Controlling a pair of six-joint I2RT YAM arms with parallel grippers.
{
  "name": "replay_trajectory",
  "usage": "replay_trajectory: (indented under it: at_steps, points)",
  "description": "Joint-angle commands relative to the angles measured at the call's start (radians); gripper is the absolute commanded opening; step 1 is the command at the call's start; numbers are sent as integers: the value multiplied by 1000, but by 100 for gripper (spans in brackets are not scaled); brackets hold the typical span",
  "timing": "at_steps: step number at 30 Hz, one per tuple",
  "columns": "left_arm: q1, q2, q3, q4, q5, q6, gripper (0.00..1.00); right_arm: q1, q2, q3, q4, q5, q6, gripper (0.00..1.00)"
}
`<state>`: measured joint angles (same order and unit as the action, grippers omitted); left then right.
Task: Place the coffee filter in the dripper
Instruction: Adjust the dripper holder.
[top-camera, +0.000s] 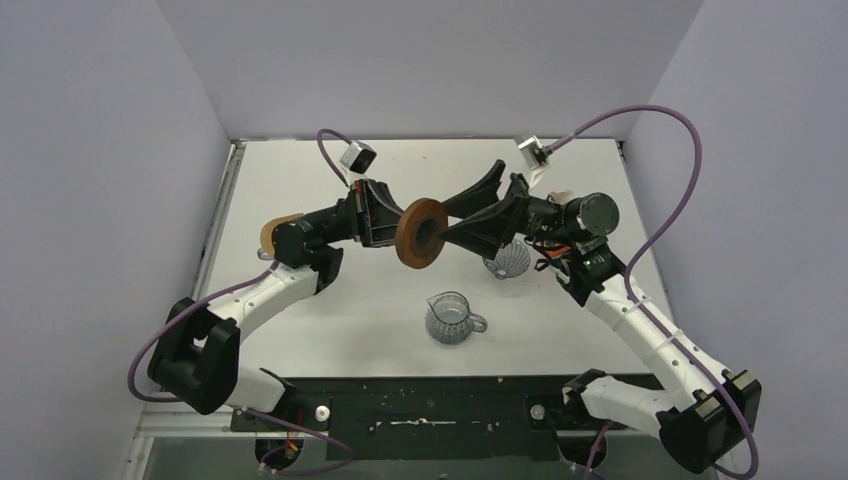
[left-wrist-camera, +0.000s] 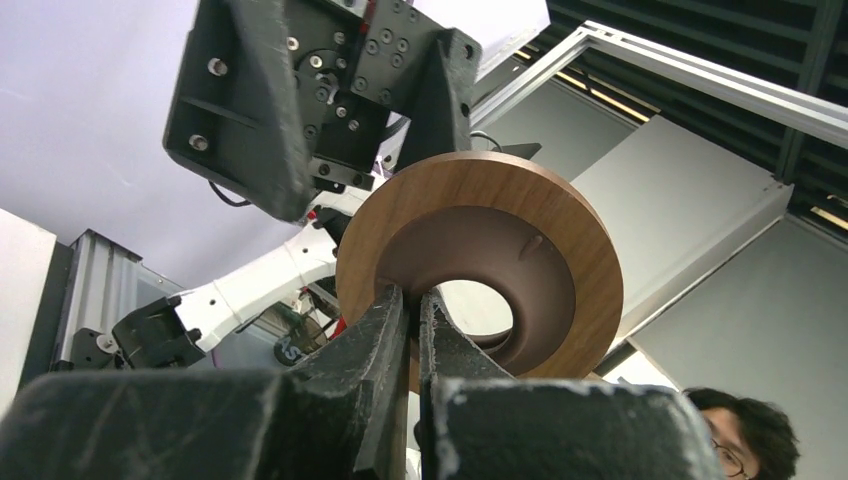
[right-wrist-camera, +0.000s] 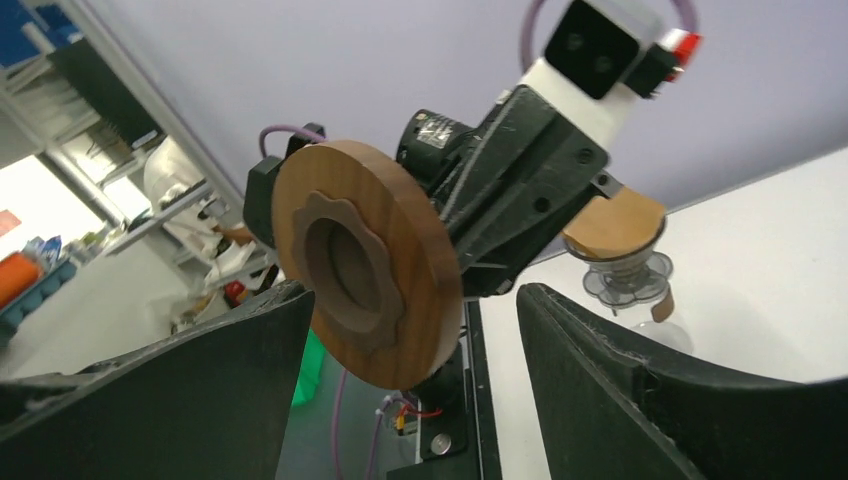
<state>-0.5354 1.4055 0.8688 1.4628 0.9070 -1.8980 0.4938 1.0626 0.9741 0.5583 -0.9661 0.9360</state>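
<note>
Top external view shows no white coffee filter, and neither wrist view finds it, so its place cannot be told. As thin paper it would likely be light, limp and easily creased, and best pinched gently at its rim. The dripper (top-camera: 507, 258) stands on the bench (top-camera: 330, 190), partly under the right arm. In the air to the dripper's left, the left gripper (left-wrist-camera: 412, 300) is clenched on the edge of a brown ring collar (top-camera: 421, 232). The right gripper (top-camera: 468, 205) is released, its jaws wide either side of that collar. A glass jug (top-camera: 452, 318) sits near the dripper, toward the arm bases.
</note>
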Motion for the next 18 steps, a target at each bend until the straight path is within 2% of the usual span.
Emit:
replay_trajectory:
  at_steps: [1,7,14,18]
  points:
    - [3,-2,7,195,-13,-70,0,54,42,91,81,-88,-107,74]
    - [2,-5,5,217,-6,-85,0,81,72,100,188,-124,-76,68]
    - [2,12,11,293,-13,-135,0,87,89,79,320,-135,4,53]
    - [2,9,14,293,-5,-132,0,87,95,56,404,-124,62,41]
